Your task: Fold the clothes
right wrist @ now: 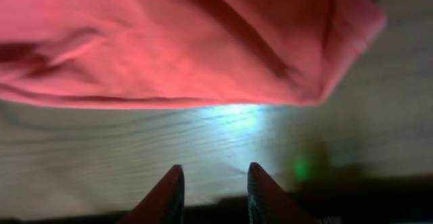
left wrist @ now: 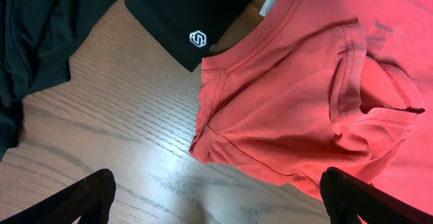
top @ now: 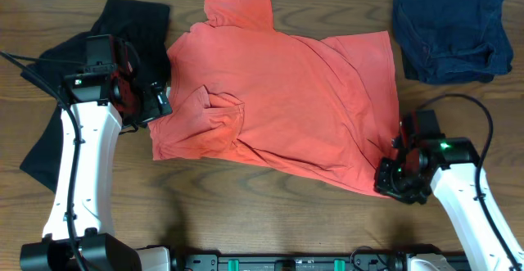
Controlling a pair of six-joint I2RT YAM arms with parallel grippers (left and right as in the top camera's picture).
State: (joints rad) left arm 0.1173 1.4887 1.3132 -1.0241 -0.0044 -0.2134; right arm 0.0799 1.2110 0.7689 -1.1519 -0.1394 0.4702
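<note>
The coral-red T-shirt [top: 286, 99] lies rumpled across the table's middle, its left part folded over on itself. It also shows in the left wrist view [left wrist: 304, 102] and the right wrist view [right wrist: 169, 41]. My left gripper [top: 161, 99] is wide open and empty [left wrist: 216, 200], high over bare wood just short of the shirt's left edge. My right gripper [top: 386, 175] sits at the shirt's lower right corner, its fingers [right wrist: 215, 183] narrowly apart with nothing between them, just short of the hem. No lettering is visible.
A black garment [top: 131, 25] with a small white logo [left wrist: 198, 38] lies at the far left, partly under my left arm. A navy garment [top: 450, 29] is bunched at the back right. The wooden table [top: 246, 214] shows along the front.
</note>
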